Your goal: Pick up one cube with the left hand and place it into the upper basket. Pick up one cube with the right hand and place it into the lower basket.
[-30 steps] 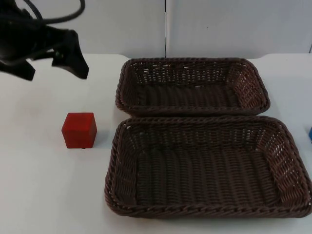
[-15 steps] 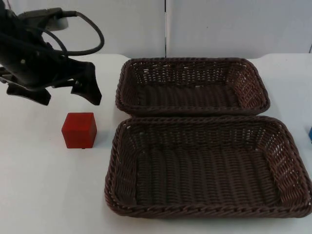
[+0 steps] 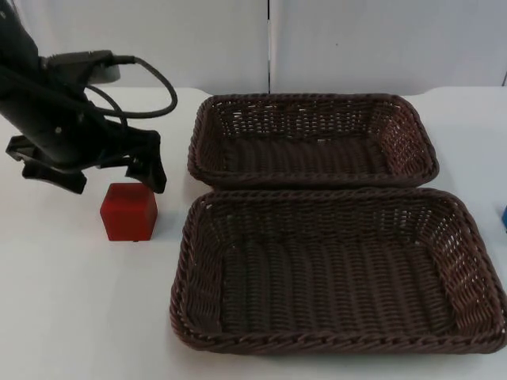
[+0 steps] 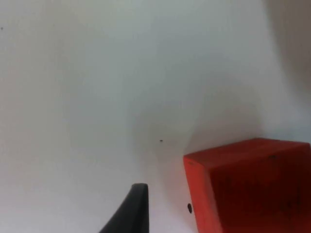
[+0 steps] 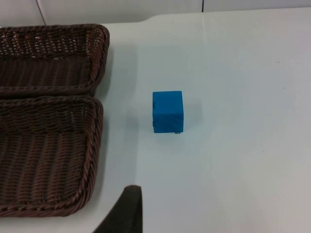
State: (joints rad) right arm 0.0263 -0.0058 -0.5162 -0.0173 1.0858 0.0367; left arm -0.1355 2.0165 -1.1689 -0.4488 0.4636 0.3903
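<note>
Over the red cube [image 3: 128, 211], just behind it, hangs the left hand [image 3: 95, 178], fingers spread wide and holding nothing; one fingertip [image 3: 153, 176] stands past the cube's right rear corner, the other [image 3: 55, 177] well out to its left. From the left wrist the cube [image 4: 252, 187] sits close and off to one side of the black fingertip [image 4: 131, 211], so the hand is not yet centred on it. Cube rests on the white table [image 3: 79, 317], left of the two wicker baskets. Upper basket [image 3: 313, 101] and lower basket [image 3: 341, 342] lie side by side, rims touching or nearly so (both hold nothing yet).

Step in hand, as I judge it: left-arm approach to the first pick. Next move calls for bringing the hand forward over the cube, lowering until the fingers straddle it, then closing.

Right arm waits. Its hand's fingertip [image 5: 124, 213] looks onto the blue cube [image 5: 167, 111], which sits on the table beside the baskets' right edge; that hand is spread.
</note>
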